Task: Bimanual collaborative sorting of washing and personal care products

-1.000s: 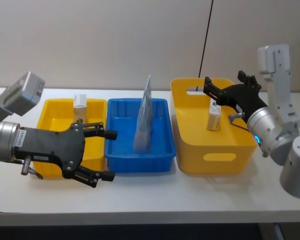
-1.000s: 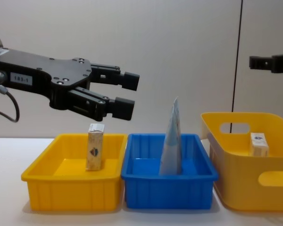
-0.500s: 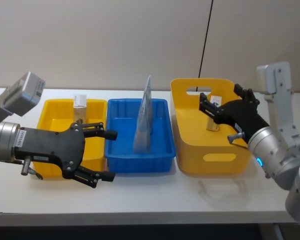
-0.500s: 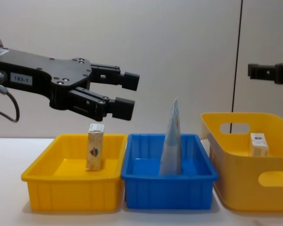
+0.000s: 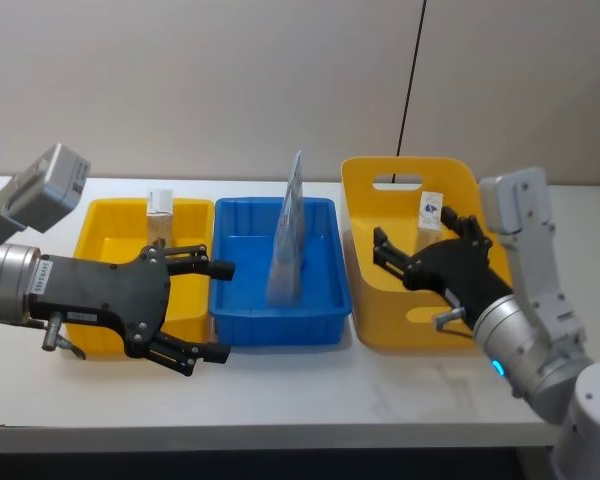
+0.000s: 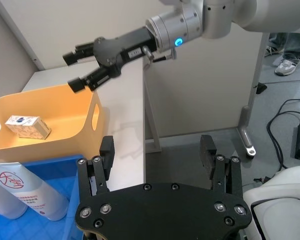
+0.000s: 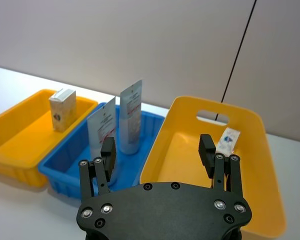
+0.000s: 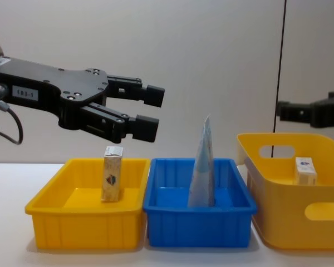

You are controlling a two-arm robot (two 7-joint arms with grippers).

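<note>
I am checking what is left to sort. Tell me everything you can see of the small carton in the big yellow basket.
The small carton is a closed cream cardboard box with a blue emblem on its face. It sits alone inside the yellow basket, close to the back wall beneath the handle cut-out, apparently leaning a little. Only the basket touches it. The open right gripper hangs apart from it, nearer the robot.
</note>
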